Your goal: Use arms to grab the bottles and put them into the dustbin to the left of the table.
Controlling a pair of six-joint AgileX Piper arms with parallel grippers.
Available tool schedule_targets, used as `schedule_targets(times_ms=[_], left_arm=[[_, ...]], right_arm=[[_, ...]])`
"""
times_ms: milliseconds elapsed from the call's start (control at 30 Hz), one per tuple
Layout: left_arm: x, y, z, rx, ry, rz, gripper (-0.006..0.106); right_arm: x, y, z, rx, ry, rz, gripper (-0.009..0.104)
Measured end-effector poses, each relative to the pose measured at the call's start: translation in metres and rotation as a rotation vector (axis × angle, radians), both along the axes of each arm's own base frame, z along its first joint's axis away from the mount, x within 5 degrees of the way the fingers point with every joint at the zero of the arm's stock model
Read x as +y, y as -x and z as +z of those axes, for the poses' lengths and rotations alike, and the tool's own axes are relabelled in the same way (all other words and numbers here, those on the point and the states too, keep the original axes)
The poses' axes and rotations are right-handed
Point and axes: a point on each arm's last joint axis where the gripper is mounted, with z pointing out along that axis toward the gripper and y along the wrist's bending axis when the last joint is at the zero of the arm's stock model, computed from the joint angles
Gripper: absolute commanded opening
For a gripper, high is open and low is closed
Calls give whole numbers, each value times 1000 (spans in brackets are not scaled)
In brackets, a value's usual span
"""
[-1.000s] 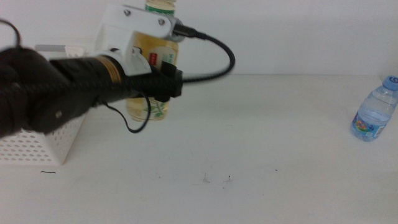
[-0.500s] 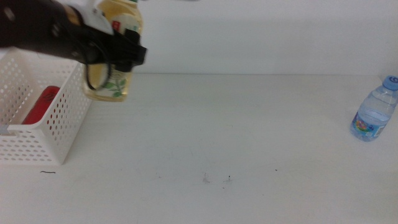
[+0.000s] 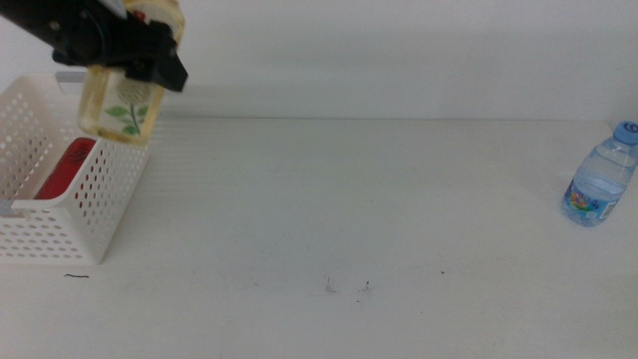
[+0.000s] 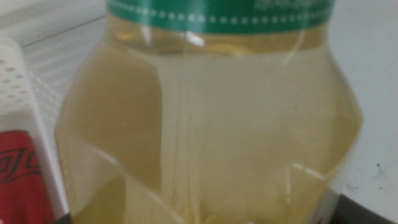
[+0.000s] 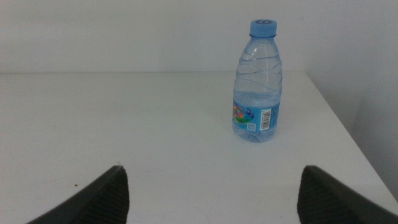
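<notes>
My left gripper (image 3: 135, 68) is shut on the yellow tea bottle (image 3: 118, 108), holding it in the air above the right rim of the white dustbin (image 3: 40, 234) at the table's left. The bottle (image 4: 205, 124) fills the left wrist view, with its green label at the upper part. A red soda can (image 3: 66, 168) lies inside the dustbin and also shows as the can (image 4: 18, 180). The small blue-capped water bottle (image 3: 599, 179) stands upright at the far right. My right gripper (image 5: 214, 177) is open, short of the water bottle (image 5: 257, 87) and not touching it.
The white table (image 3: 379, 219) carries a few tiny dark specks (image 3: 344, 287) near the front middle. The table's right edge (image 5: 348, 143) runs close beside the water bottle. A white wall stands behind the table.
The left arm has swung left and upward with the tea bottle, from mid-table to over the dustbin's rim, uncovering the dustbin and the red can. The water bottle has not moved.
</notes>
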Motion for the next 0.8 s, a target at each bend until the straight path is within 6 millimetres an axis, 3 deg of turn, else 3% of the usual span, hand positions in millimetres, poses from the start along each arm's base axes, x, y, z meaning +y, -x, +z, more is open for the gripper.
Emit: schedule_targets(times_ms=[233,433,567,800], left_arm=[[24,-17,13,19,-29,37,19],[57,-33,11,55,-59,117,19],[85,-50,-5,100,-91,186,19],[116,-67,-38,183,-135,238,19]], right_arm=[[0,0,0,0,0,0,85],[0,0,0,0,0,0,85],[0,0,0,0,0,0,85],[0,0,0,0,0,0,85]])
